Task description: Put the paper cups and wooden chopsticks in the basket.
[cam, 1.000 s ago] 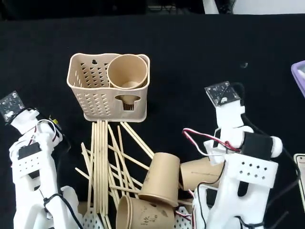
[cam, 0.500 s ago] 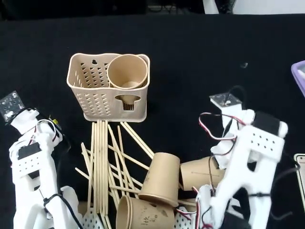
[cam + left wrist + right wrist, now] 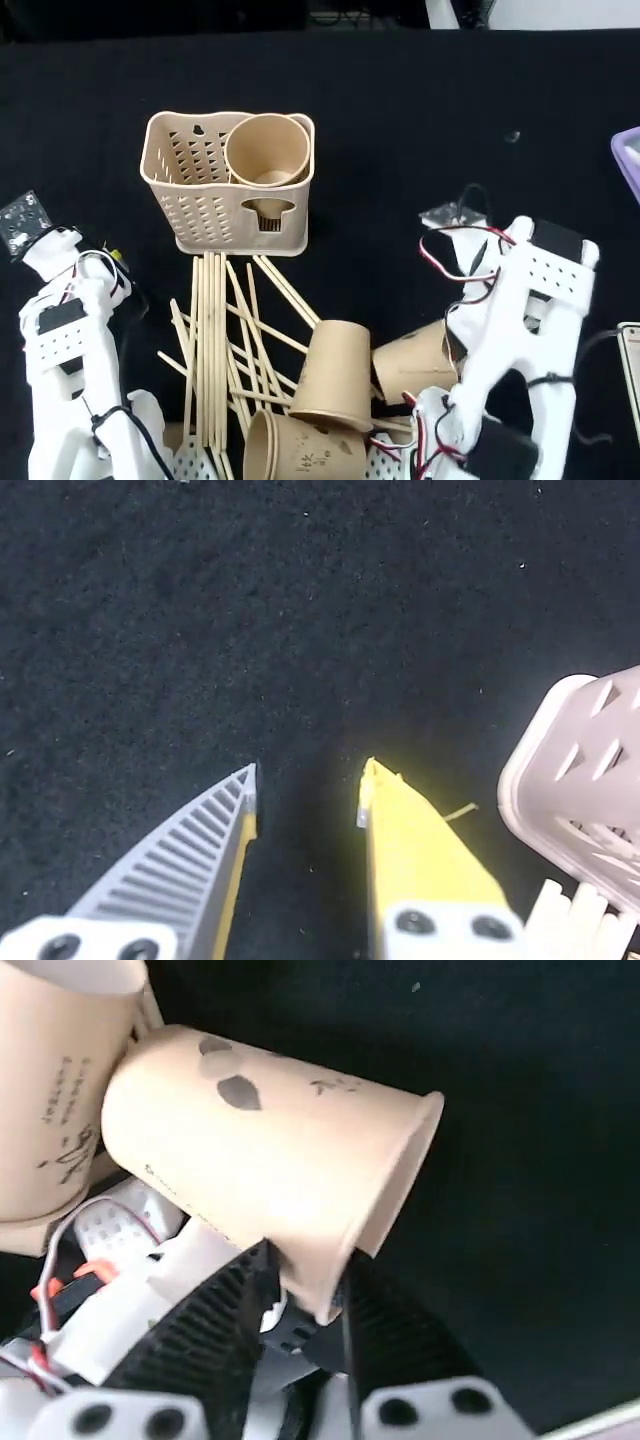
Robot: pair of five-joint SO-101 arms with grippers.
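The beige basket (image 3: 200, 190) stands at the back left with one paper cup (image 3: 267, 150) upright inside it. In front of it, wooden chopsticks (image 3: 215, 340) lie fanned over the black table. Three more paper cups sit near the front: one upside down (image 3: 335, 375), one on its side (image 3: 300, 450), and one on its side (image 3: 412, 360) by the right arm. My right gripper (image 3: 305, 1260) is shut on the rim of that lying cup (image 3: 260, 1150), one finger inside and one outside. My left gripper (image 3: 305, 785) hangs open over bare cloth beside the basket's corner (image 3: 580, 770).
A purple container's edge (image 3: 628, 160) and a white object (image 3: 630, 370) sit at the table's right side. Both arm bases crowd the front edge among the cups and chopstick ends (image 3: 570, 920). Black cloth lies bare behind and right of the basket.
The right arm has swung down from upright onto the lying cup, which shifted slightly left and tilted. The left arm has not moved.
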